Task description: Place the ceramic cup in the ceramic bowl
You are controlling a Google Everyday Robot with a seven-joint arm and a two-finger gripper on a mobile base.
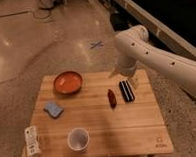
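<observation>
Hovering at two o'clock of the table [102,124], the gripper [125,89] (spread or pressed together, I cannot tell) is hanging apart from the ceramic cup [78,140], upright at six o'clock; the ceramic bowl [67,82] is lying open at eleven o'clock to receive it.

White rounded arm [157,55], end effector [124,76] above table [96,119]

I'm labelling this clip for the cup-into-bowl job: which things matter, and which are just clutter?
Job: ceramic cup; ceramic bowl; claw, over the right part of the wooden table.
Lying about: blue sponge; white bottle; small red object.
</observation>
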